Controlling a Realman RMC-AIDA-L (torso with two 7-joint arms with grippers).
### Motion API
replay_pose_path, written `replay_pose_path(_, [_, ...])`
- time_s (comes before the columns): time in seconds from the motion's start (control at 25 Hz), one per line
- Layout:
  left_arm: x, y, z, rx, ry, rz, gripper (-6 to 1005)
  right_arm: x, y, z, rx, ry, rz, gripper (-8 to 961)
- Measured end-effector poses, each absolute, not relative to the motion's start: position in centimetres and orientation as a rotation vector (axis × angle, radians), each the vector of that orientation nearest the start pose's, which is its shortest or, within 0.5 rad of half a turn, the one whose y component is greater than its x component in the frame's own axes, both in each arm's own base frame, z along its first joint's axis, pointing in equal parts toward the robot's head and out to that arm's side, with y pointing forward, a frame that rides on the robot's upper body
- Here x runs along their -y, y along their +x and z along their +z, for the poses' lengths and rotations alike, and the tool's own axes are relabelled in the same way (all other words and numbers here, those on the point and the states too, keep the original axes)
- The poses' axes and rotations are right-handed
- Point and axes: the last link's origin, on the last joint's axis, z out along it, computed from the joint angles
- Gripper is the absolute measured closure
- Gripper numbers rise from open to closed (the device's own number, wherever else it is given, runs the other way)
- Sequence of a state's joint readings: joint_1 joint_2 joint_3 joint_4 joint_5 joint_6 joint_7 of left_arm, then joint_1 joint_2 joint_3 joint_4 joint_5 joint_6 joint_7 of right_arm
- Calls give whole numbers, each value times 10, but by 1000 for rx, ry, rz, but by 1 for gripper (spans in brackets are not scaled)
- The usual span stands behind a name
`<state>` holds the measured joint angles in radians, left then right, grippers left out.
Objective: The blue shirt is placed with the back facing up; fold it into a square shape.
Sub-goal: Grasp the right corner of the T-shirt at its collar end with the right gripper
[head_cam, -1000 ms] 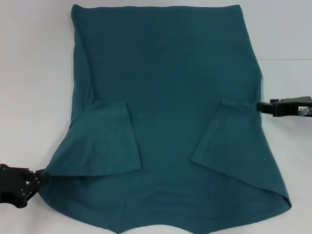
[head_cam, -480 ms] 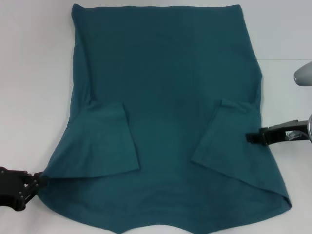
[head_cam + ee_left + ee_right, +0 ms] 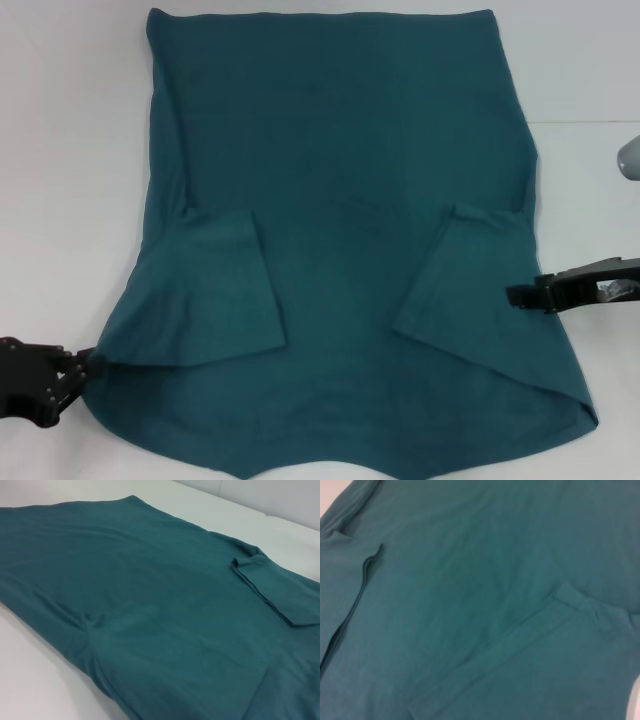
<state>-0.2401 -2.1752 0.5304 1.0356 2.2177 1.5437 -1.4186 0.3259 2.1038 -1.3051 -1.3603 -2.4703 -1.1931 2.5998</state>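
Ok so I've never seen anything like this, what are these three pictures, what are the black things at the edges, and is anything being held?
These come from a two-armed robot. One camera sits on its head, looking down at a white table; one sits on each wrist, looking close across the cloth. On the table lies a blue shirt, spread flat, with both sleeves folded in over the body. The black things are the grippers, the robot's hands. The left gripper is at the shirt's near left corner, holding the cloth pinched in its jaws. The right gripper reaches in over the right edge beside the folded sleeve. The wrist pictures show only shirt and table.
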Motion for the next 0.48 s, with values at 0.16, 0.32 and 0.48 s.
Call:
replay_pose_path(0.16, [-262, -343, 41, 793, -2474, -324, 953, -341, 250, 23, -1213, -2218, -92, 510])
replay_pose_path(0.32, [-266, -341, 39, 786, -2483, -332, 954, -332, 252, 32, -1240, -2164, -196, 510])
replay_pose_path(0.48, [-271, -338, 37, 777, -2493, -343, 954, -325, 252, 36, -1258, -2128, -322, 510])
